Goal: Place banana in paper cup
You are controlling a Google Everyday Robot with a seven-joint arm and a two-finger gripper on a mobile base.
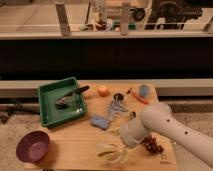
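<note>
A finger of my open gripper, pale yellow and curved, hangs above the wooden table (70, 150). A pale rounded shape (121, 156) touches its right end; it may be the paper cup, but I cannot tell. My gripper (123, 141) is at the end of the white arm (165, 125), which reaches in from the lower right. It hangs open above the table, right over the pale shape.
A green tray (47, 114) with a dark utensil (70, 97) sits at the back left. A purple bowl (33, 146) is front left. An orange fruit (103, 90), light-blue cup (144, 90), carrot (140, 98), blue cloth (99, 121) and grapes (152, 144) are nearby.
</note>
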